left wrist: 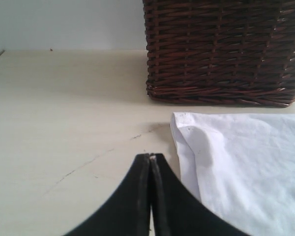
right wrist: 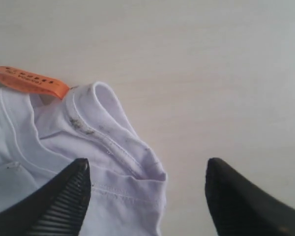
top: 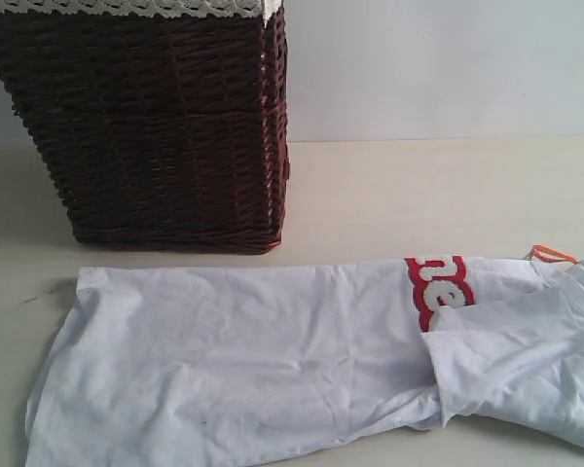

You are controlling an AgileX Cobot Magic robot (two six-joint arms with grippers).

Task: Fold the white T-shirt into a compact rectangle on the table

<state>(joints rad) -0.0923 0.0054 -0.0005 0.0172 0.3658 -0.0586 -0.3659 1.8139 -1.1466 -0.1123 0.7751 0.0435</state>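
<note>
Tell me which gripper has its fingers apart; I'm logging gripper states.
The right gripper: its fingers stand wide apart over the white T-shirt; those of the left gripper are pressed together.

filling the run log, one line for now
shirt: partly folded on table | left gripper: shut | right gripper: open by collar

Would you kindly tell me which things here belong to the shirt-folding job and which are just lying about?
Part of the job:
T-shirt
table
right gripper, open over the collar
left gripper, shut, near the T-shirt's edge

Just lying about:
basket
lace liner in the basket
</note>
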